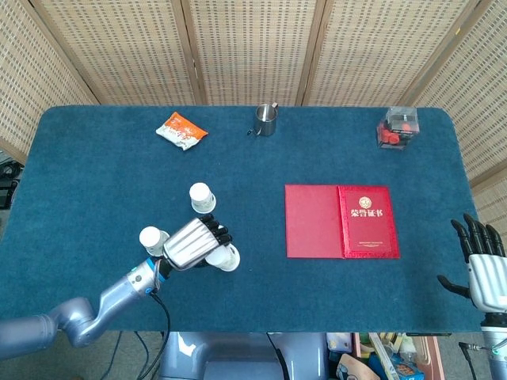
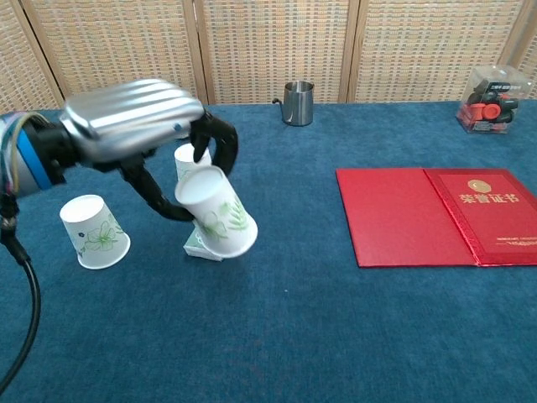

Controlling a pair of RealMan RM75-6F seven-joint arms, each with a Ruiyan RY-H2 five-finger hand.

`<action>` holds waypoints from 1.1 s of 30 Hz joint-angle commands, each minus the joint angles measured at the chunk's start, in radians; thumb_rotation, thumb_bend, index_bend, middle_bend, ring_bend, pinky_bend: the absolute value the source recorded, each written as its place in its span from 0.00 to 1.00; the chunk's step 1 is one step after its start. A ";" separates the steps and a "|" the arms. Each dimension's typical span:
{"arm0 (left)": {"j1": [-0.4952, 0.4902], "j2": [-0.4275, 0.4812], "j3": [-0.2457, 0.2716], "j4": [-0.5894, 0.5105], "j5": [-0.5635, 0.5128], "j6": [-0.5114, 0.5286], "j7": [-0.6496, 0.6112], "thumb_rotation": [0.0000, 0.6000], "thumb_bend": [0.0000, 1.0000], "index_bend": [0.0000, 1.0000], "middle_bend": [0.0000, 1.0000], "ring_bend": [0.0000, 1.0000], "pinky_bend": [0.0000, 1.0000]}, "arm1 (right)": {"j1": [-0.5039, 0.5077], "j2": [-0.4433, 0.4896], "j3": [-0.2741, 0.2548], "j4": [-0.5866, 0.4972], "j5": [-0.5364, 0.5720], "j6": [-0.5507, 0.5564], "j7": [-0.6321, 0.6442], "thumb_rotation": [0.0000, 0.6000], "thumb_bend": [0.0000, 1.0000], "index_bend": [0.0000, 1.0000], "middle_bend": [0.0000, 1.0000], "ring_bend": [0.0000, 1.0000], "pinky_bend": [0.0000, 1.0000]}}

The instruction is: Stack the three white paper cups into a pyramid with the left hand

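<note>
My left hand [image 2: 134, 122] [image 1: 190, 243] grips a white paper cup [image 2: 216, 213] [image 1: 223, 259] with a green leaf print, lifted off the table and tilted. A second upside-down cup [image 2: 94, 232] [image 1: 152, 238] stands at the left of the hand. The third cup [image 1: 202, 197] [image 2: 186, 157] stands farther back, partly hidden behind the hand in the chest view. My right hand [image 1: 482, 265] hovers near the table's right front corner with fingers spread and nothing in it.
A small green-and-white packet [image 2: 200, 246] lies under the lifted cup. A red certificate folder [image 1: 341, 221] lies open at centre right. At the back are a snack bag [image 1: 181, 130], a metal pitcher [image 1: 265, 119] and a clear box of red items [image 1: 396, 127].
</note>
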 commanded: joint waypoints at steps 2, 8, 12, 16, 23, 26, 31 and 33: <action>0.066 0.162 -0.026 -0.055 -0.057 0.089 -0.108 1.00 0.08 0.51 0.48 0.49 0.39 | 0.002 -0.003 -0.005 -0.005 -0.004 -0.005 -0.013 1.00 0.00 0.09 0.00 0.00 0.00; 0.168 0.302 0.019 0.041 -0.091 0.166 -0.301 1.00 0.08 0.51 0.48 0.49 0.39 | 0.005 -0.008 -0.011 -0.015 -0.008 -0.012 -0.035 1.00 0.00 0.09 0.00 0.00 0.00; 0.203 0.314 0.054 0.107 -0.111 0.156 -0.358 1.00 0.08 0.51 0.48 0.49 0.39 | 0.007 -0.009 -0.012 -0.020 -0.008 -0.015 -0.041 1.00 0.00 0.09 0.00 0.00 0.00; 0.242 0.265 0.110 0.217 -0.138 0.105 -0.390 1.00 0.08 0.51 0.48 0.49 0.39 | 0.010 -0.009 -0.014 -0.030 -0.016 -0.015 -0.053 1.00 0.00 0.09 0.00 0.00 0.00; 0.253 0.165 0.129 0.346 -0.134 0.085 -0.419 1.00 0.08 0.51 0.48 0.49 0.39 | 0.014 -0.014 -0.018 -0.033 -0.018 -0.020 -0.067 1.00 0.00 0.09 0.00 0.00 0.00; 0.253 0.148 0.132 0.369 -0.133 0.081 -0.417 1.00 0.08 0.51 0.48 0.49 0.39 | 0.013 -0.013 -0.017 -0.031 -0.015 -0.021 -0.065 1.00 0.00 0.09 0.00 0.00 0.00; 0.246 0.128 0.135 0.391 -0.133 0.060 -0.408 1.00 0.08 0.51 0.47 0.49 0.39 | 0.011 -0.010 -0.015 -0.027 -0.007 -0.021 -0.053 1.00 0.00 0.09 0.00 0.00 0.00; 0.243 0.117 0.131 0.399 -0.131 0.063 -0.398 1.00 0.08 0.51 0.47 0.49 0.39 | 0.011 -0.008 -0.015 -0.025 -0.006 -0.022 -0.048 1.00 0.00 0.09 0.00 0.00 0.00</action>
